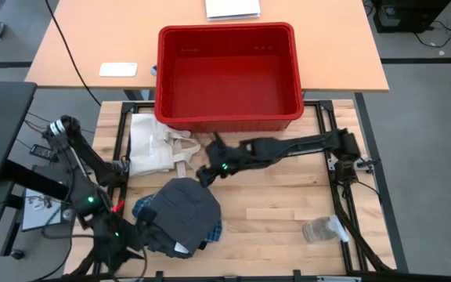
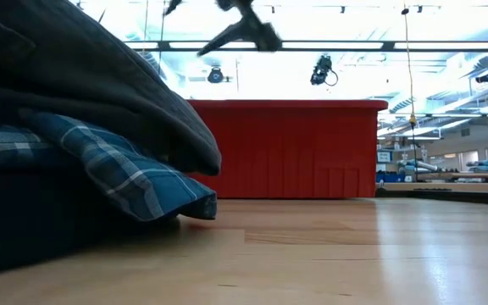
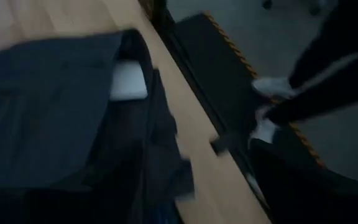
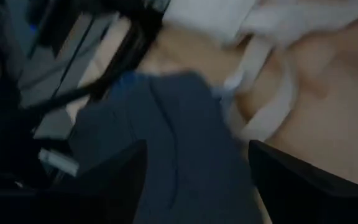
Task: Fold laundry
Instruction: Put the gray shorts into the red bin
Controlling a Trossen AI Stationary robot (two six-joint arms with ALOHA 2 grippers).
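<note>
The dark grey garment (image 1: pixel 182 210) lies bunched on the blue-and-white plaid shirt (image 1: pixel 142 208) near the table's near edge. In the low view the grey garment (image 2: pixel 74 76) drapes over the plaid shirt (image 2: pixel 117 165). My left gripper (image 1: pixel 138 229) is open at the grey garment's near left edge (image 3: pixel 135 124). My right gripper (image 1: pixel 204 174) hovers open above the garment's far edge (image 4: pixel 179 124), its fingers wide apart, touching nothing. My left gripper stands at the dark grey garment's near left edge (image 3: pixel 157 155), reaching in high from the table's left. The view is blurred and the cloth merges with one finger, so I cannot tell whether it touches the cloth.
A cream tote bag (image 1: pixel 151 145) with loose straps (image 4: pixel 260 93) lies just beyond the garments. A red bin (image 1: pixel 227 74) stands at the far edge. A clear plastic bottle (image 1: pixel 323 229) lies near the right corner. A person's legs and white shoes (image 3: pixel 266 87) show beside the table.
</note>
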